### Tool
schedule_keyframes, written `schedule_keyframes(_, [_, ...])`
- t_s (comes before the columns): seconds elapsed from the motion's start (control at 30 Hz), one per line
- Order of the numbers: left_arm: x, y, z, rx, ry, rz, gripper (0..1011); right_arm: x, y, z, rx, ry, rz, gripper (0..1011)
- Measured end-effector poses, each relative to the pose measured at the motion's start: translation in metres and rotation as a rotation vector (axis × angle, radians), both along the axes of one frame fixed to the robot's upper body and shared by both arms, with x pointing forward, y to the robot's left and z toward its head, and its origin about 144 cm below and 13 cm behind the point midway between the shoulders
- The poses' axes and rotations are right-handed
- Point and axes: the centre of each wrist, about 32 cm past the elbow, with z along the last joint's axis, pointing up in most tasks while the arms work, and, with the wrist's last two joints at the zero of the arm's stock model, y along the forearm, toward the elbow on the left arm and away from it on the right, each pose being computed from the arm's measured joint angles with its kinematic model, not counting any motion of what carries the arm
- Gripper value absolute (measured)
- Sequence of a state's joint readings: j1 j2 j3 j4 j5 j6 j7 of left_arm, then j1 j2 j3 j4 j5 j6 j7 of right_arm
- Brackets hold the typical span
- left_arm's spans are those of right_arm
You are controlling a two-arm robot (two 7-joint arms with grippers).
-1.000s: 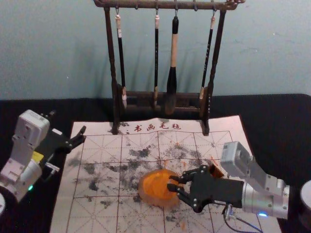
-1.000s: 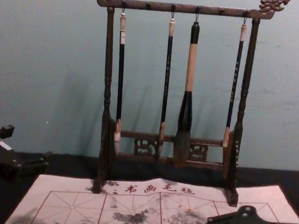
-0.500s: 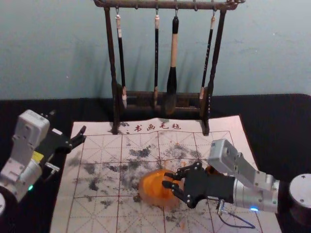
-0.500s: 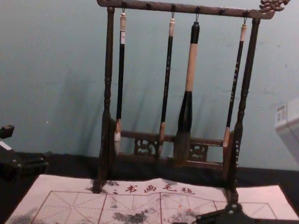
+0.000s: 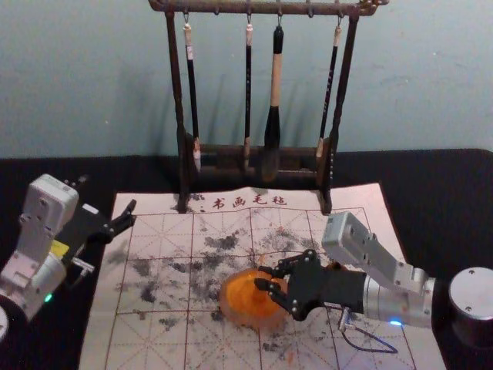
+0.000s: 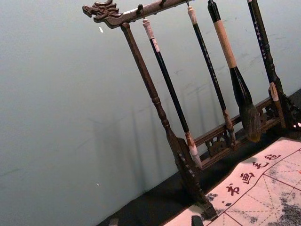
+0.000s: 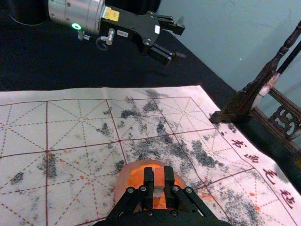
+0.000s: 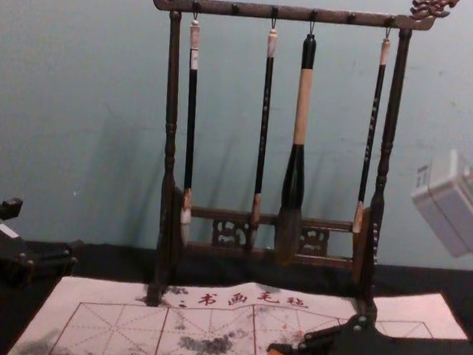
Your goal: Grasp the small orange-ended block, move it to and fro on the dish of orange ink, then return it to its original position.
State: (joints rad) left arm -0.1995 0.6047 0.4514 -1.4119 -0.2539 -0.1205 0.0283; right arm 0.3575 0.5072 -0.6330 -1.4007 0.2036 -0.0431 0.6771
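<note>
Block Held at the Orange Ink Dish

The right gripper [image 5: 263, 278] reaches in over the printed mat [image 5: 158, 347], its fingers closed to the width of the small block [image 7: 159, 178], which is pinched between the tips. The block is at the dish of orange ink [image 5: 234, 314]; whether it touches the ink I cannot tell. The left gripper [image 5: 108, 194] is parked by the mat's left edge, fingers spread well apart with nothing between them. Brushes hang from a dark wooden rack [image 5: 183, 92] at the mat's far edge.
</note>
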Motion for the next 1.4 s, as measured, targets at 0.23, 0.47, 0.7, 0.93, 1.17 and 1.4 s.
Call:
schedule_keyframes(0.23, [0.000, 0.000, 0.000, 0.000, 0.000, 0.000, 1001, 0.004, -0.002, 0.001, -0.002, -0.003, -0.017, 104])
schedule_keyframes(0.47, [0.000, 0.000, 0.000, 0.000, 0.000, 0.000, 1001, 0.004, -0.008, 0.001, -0.001, 0.000, -0.029, 104])
schedule_keyframes(0.7, [0.000, 0.000, 0.000, 0.000, 0.000, 0.000, 1001, 0.001, -0.013, 0.003, -0.001, 0.008, -0.026, 104])
schedule_keyframes(0.93, [0.000, 0.000, 0.000, 0.000, 0.000, 0.000, 1001, -0.005, -0.014, 0.003, -0.001, 0.017, -0.005, 104])
schedule_keyframes(1.17, [0.000, 0.000, 0.000, 0.000, 0.000, 0.000, 1001, -0.010, -0.011, 0.002, -0.002, 0.027, 0.024, 104])
schedule_keyframes(1.4, [0.000, 0.000, 0.000, 0.000, 0.000, 0.000, 1001, -0.009, -0.004, 0.001, 0.001, 0.025, 0.038, 104])
